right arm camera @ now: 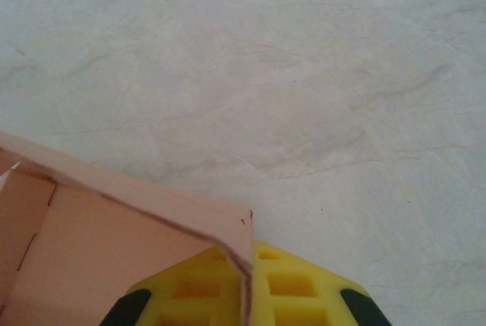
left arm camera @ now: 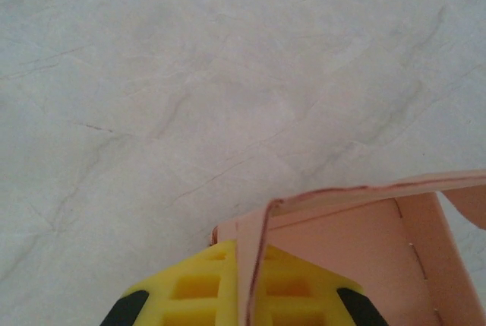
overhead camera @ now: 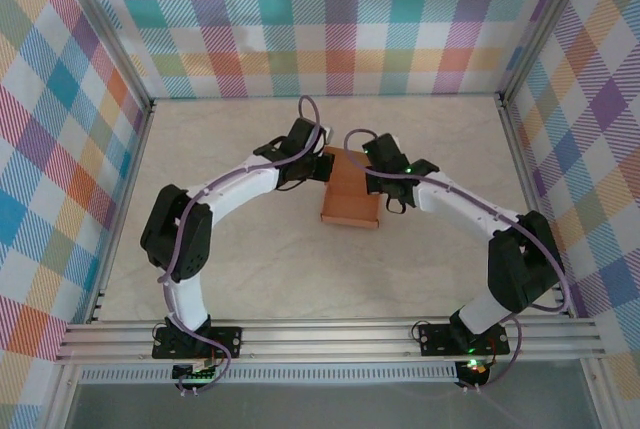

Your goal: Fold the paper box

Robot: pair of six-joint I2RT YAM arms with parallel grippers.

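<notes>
The paper box [overhead camera: 350,194] is salmon-orange card, partly formed, lying mid-table between the two arms. My left gripper [overhead camera: 318,161] is shut on its far left edge; the left wrist view shows the thin card wall [left arm camera: 254,265] pinched between the yellow fingers [left arm camera: 197,288], with the box interior [left arm camera: 357,257] stretching right. My right gripper [overhead camera: 376,171] is shut on the far right side; in the right wrist view a folded card corner [right arm camera: 244,265] sits between the yellow fingers [right arm camera: 292,288], and the box panel [right arm camera: 106,250] extends left.
The pale marble-patterned tabletop [overhead camera: 250,269] surrounds the box. Checked fabric walls [overhead camera: 60,149] and aluminium posts [overhead camera: 505,99] close in the workspace. A metal rail [overhead camera: 320,334] runs along the near edge by the arm bases.
</notes>
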